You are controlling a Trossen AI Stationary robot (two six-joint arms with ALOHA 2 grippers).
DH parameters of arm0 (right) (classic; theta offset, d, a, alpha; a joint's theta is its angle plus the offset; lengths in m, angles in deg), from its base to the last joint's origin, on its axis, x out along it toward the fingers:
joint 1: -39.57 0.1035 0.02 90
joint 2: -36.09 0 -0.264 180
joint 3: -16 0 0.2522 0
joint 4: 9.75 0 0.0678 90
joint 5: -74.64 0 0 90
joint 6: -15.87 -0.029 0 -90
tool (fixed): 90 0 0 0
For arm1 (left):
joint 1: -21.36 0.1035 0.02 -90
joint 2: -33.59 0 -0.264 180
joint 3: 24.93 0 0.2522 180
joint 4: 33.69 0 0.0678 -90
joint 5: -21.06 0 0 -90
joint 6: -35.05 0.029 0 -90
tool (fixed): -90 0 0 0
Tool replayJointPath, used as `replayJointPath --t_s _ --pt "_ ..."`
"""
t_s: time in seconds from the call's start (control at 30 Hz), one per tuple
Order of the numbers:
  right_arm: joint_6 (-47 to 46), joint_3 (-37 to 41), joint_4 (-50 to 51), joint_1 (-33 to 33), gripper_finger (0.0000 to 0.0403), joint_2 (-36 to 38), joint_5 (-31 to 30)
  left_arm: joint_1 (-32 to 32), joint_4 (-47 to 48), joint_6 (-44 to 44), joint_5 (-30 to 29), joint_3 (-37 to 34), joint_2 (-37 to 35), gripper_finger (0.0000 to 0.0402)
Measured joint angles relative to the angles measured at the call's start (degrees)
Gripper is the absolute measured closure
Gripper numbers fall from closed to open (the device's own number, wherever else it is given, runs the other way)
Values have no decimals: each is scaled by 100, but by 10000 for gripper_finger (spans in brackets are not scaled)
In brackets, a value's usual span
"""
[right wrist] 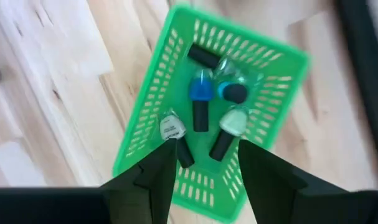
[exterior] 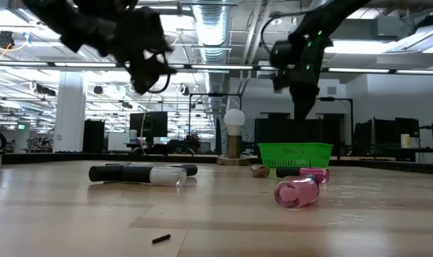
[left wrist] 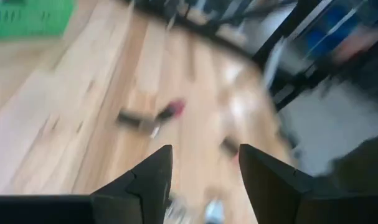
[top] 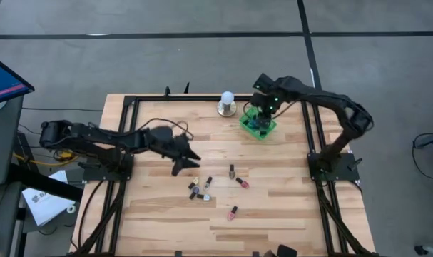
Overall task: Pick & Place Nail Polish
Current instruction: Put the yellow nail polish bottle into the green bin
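Observation:
Several nail polish bottles lie on their sides on the wooden table: a pair (top: 200, 189), four more (top: 237, 177) in a cluster and a pink one (top: 233, 212), which is nearest in the low view (exterior: 297, 193). A green basket (top: 259, 125) at the far right holds several bottles (right wrist: 200, 102). My left gripper (top: 190, 161) is open and empty above the table, left of the loose bottles; its wrist view (left wrist: 204, 149) is blurred. My right gripper (top: 263, 108) is open and empty above the basket (right wrist: 206, 144).
A white-domed object on a metal base (top: 227, 104) stands just left of the basket at the far edge. A black frame (top: 130, 103) borders the table. A small dark piece (exterior: 161, 238) lies on the near boards.

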State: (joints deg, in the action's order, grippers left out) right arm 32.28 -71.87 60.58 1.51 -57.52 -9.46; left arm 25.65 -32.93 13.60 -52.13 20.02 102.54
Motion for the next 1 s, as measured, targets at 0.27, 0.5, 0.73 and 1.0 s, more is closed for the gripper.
replayJointPath --t_s 0.27,0.5,0.73,1.0 --pt "-548 0 -50 15 255 1138 0 -1520 869 -163 -2045 -183 27 220" --pt "-652 0 -102 15 255 1654 2 -2583 906 -1121 -3772 -176 551 220" --pt "-700 0 -91 15 258 1725 3 -2934 900 -1779 -3956 79 1743 220" --pt "-698 0 -89 17 256 1686 20 -2963 907 -2261 -4490 297 2565 220"
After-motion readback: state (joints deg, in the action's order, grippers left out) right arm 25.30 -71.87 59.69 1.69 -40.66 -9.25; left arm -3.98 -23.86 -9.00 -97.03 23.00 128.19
